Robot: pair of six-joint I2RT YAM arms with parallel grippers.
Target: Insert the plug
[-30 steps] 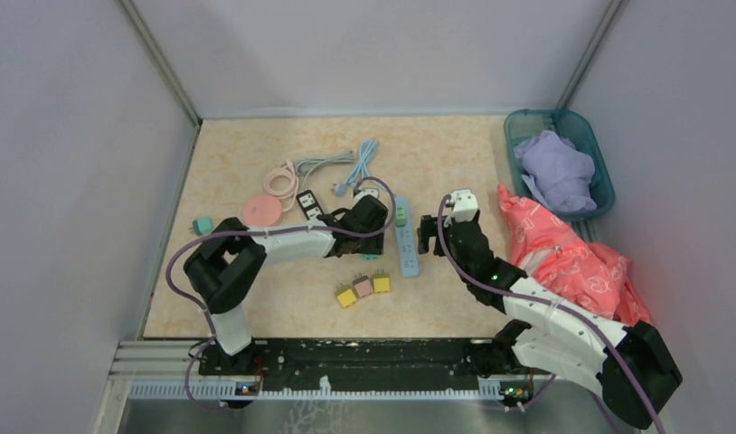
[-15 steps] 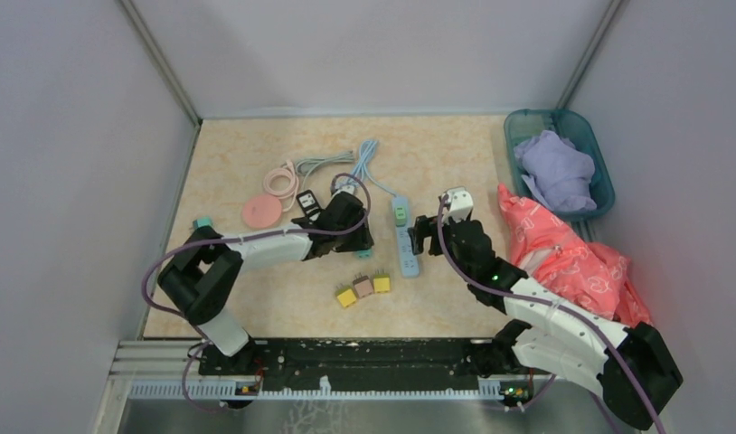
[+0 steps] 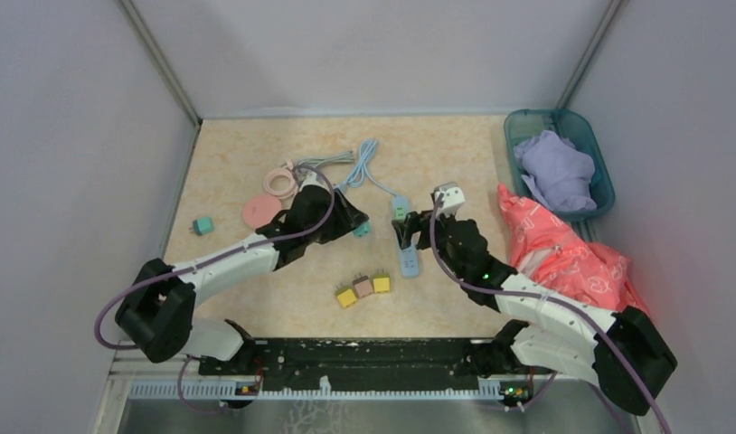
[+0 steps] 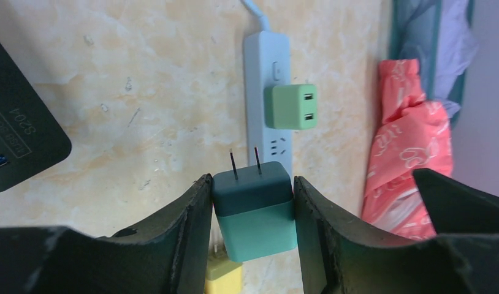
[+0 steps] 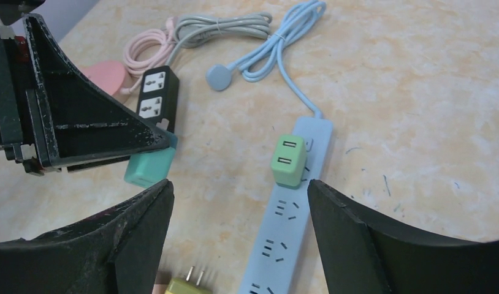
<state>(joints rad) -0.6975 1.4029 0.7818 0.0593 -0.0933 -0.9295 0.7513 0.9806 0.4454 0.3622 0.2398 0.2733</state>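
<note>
So the left gripper has backed a little away from the strip as its arm swung round, and its jaws closed in a bit on the way. They're now pinching the teal plug by its sides, prongs sticking out forward. Straight ahead of the prongs is the strip, with a free socket just past the tips and the green plug already seated one slot further on. Meanwhile the right gripper slid over from beside the strip and now has its fingers spread wide, with the strip running between them. My read is that pickup is done, a handover to the right gripper is being set up, and insertion hasn't started.

Stuff I can't make out:
- Exactly how far the right fingers hang over the strip.
- Exactly how high the plug is off the table.
- The prongs seem to point along the table rather than down into the socket, so I'd guess a tilt is needed.
- The strip's near end is cut off in the right wrist view.
- The black strip is buried under the left arm from above.
</note>
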